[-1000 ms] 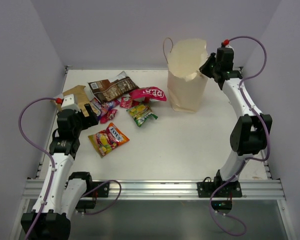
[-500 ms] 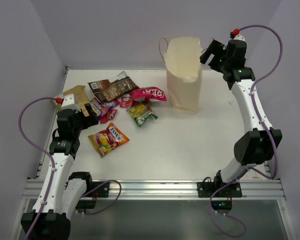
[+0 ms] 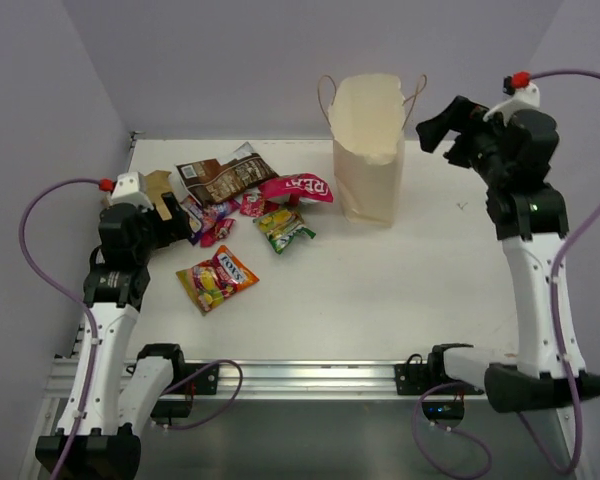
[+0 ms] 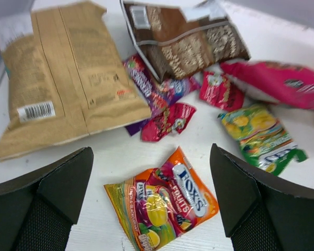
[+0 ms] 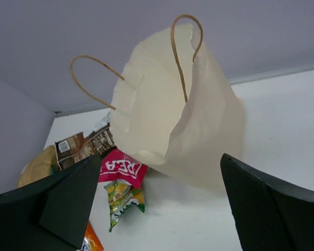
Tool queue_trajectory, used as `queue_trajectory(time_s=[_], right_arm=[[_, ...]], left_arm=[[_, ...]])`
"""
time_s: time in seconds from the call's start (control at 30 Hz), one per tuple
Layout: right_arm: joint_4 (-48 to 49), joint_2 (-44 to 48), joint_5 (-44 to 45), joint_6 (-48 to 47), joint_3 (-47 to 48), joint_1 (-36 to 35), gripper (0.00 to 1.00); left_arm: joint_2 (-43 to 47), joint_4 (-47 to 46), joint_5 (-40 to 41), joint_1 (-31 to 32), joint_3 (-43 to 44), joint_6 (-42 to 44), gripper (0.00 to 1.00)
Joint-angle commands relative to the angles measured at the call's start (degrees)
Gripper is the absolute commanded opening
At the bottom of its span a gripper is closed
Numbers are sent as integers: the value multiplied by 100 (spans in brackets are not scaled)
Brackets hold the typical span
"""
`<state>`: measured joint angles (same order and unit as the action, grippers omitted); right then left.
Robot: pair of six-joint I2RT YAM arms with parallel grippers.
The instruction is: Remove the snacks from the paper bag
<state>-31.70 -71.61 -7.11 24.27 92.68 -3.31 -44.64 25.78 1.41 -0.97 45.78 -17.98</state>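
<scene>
**Paper bag.** The paper bag [image 3: 368,150] stands upright on the far middle of the counter [image 3: 400,290]. Its mouth is open upward and both cord handles [image 5: 184,52] are raised. What it contains cannot be seen from any view.

**Snacks.** The visible snacks all lie on the counter, left of the bag.
- The tan pouch [image 4: 68,78] lies flat at the far left.
- The dark brown pouch [image 4: 183,36] lies beside it, toward the back.
- The pink packet [image 4: 277,83] is the one nearest the bag's base.
- The green-yellow packet [image 4: 261,133] lies just in front of the pink packet.
- The purple packet [image 4: 152,91] and the red packet [image 4: 170,120] touch each other beside the tan pouch.
- The orange-yellow packet [image 4: 162,201] lies apart from the others, toward the near edge.

**Left pincer.** The left pincer [image 4: 150,154] hangs over the left side of the counter with its jaws spread wide. It holds nothing.

**Right pincer.** The right pincer [image 3: 435,122] is raised to the right of the bag's mouth and does not touch the bag. Its jaws are spread wide and it holds nothing.
</scene>
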Motion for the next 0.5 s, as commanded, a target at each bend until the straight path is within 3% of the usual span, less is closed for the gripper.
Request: queue_trajectory(time_s=[0.0,0.27,0.47], right_arm=[[-266,1138,-1,-326,-276,6,99],[-416,3336,851,-1099,-628,6,99],[215,4874,1239,-1469,-1226,-47,99]], left_arm=[[157,585,-115,36,1220,100,100],[307,1753,-97,36,3934,602,100],[526,2141,201,378,4870,840,100]])
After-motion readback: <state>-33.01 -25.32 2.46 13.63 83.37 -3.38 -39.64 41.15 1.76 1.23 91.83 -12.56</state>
